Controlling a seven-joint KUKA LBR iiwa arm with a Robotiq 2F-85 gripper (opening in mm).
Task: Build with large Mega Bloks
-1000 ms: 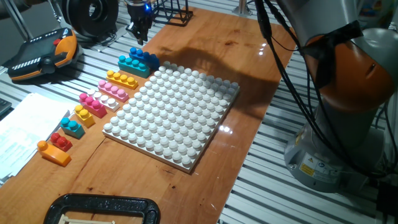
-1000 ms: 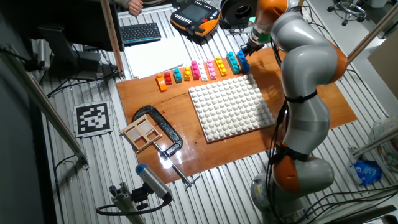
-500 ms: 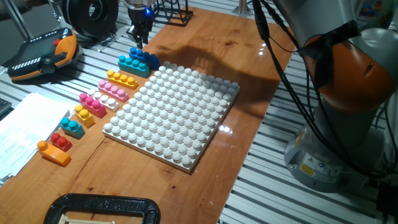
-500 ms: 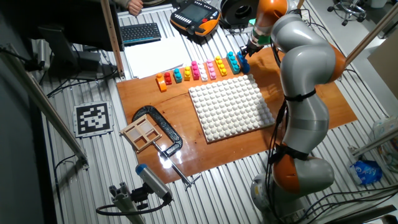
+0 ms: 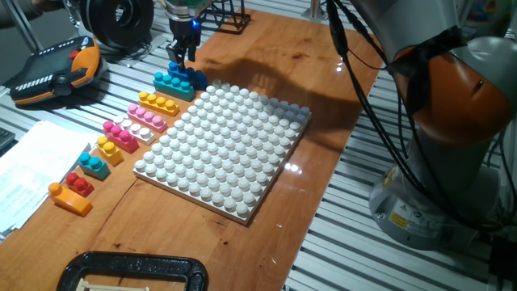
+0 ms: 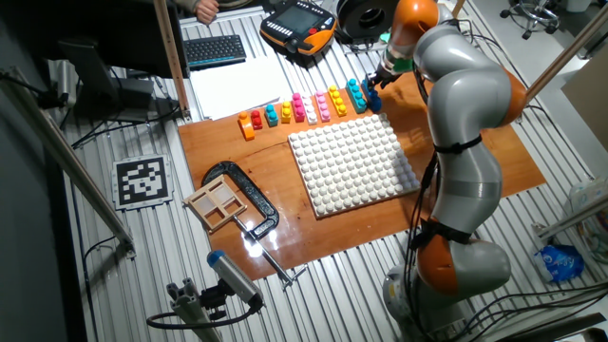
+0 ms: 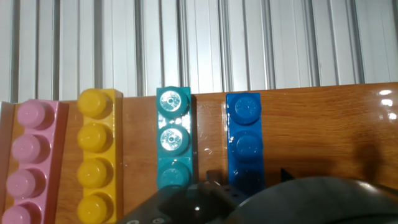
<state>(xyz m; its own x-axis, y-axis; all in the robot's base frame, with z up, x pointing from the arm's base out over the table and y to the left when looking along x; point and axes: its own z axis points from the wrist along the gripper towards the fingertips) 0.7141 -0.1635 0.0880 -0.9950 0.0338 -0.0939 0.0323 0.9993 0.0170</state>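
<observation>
The large Mega Bloks lie in a row on the wooden board's left side. From the far end I see a dark blue brick [image 5: 191, 76], a cyan one [image 5: 172, 85], yellow [image 5: 159, 103], pink [image 5: 147, 117], magenta [image 5: 119, 135], then small ones down to orange [image 5: 69, 198]. A white studded baseplate [image 5: 226, 145] lies beside the row, with nothing on it. My gripper [image 5: 181, 58] hangs just over the dark blue brick, open. In the hand view the gripper [image 7: 247, 180] straddles the near end of the dark blue brick [image 7: 244, 134], with the cyan brick [image 7: 173, 137] to its left.
A teach pendant [image 5: 52, 69] and papers [image 5: 28, 174] lie left of the board. At the near edge a black clamp [image 5: 133, 271] grips the board, next to a small wooden tray [image 6: 217, 202]. My arm's base [image 5: 452, 162] stands on the right.
My gripper has come down and slightly right, from above the row's far end to just over the dark blue brick. The bricks have not moved.
</observation>
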